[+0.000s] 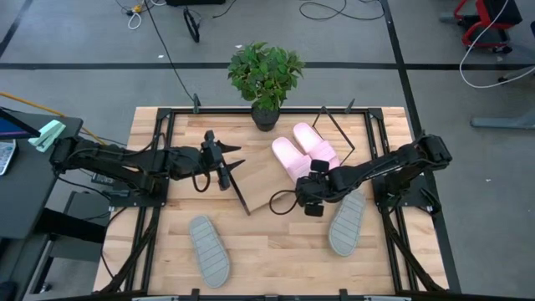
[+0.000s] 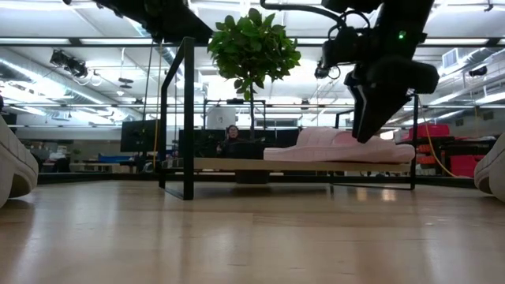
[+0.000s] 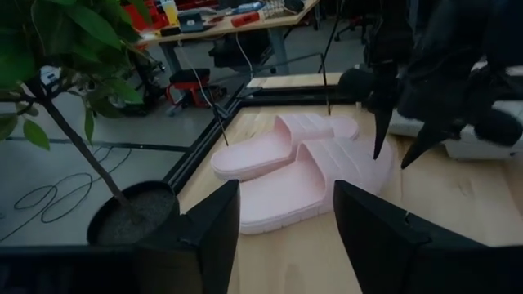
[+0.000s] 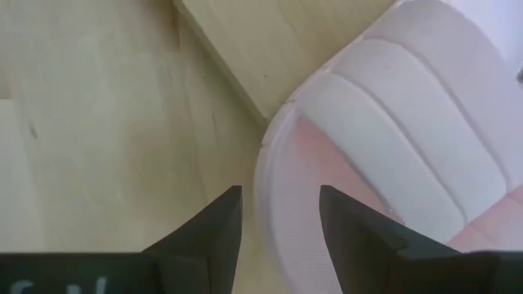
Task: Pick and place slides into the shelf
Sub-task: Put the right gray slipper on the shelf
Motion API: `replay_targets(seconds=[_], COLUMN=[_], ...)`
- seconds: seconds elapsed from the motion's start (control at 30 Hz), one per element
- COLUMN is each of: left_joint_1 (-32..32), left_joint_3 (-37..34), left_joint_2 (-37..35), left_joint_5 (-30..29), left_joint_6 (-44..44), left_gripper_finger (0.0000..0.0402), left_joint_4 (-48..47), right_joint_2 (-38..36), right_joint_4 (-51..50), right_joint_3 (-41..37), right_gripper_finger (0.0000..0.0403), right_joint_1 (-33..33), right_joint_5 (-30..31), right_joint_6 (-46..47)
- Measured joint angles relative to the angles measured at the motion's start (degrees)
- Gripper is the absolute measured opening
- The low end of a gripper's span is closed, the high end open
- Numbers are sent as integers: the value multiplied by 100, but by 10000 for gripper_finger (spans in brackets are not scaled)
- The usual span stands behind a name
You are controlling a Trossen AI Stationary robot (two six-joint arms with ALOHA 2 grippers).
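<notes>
Above shelf front edge: right pincer released over pink slides; left pincer released, well apart.

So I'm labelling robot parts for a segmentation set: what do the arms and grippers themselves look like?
Both arms are dark, near-black, jointed links with black cables looped alongside. The left gripper has two broad, flat, wedge-shaped black fingers. The right gripper has the same dark angular fingers; its wrist housing shows a small green light in the low view. No readable markings show.
</notes>
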Motion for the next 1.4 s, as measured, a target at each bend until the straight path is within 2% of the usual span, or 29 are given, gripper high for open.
replay_targets(seconds=[0.33,0.63,1.1,1.4], left_joint_1=[-2,-250,-891,-968], left_joint_3=[0,0,0,0], left_joint_2=[0,0,0,0], left_joint_5=[133,152,155,152], left_joint_6=[-459,-900,-1107,-1678], left_gripper_finger=[187,183,178,185], left_joint_4=[-729,-1093,-1093,-1093], right_joint_2=[-499,-1192,-1263,-1162], right_joint_4=[-129,-438,-642,-740], right_joint_3=[0,0,0,4], right_gripper_finger=[163,157,157,146], right_joint_1=[346,1087,2988,4415], right_joint_5=[-175,-175,-180,-177], right_joint_6=[705,1676,3817,4948])
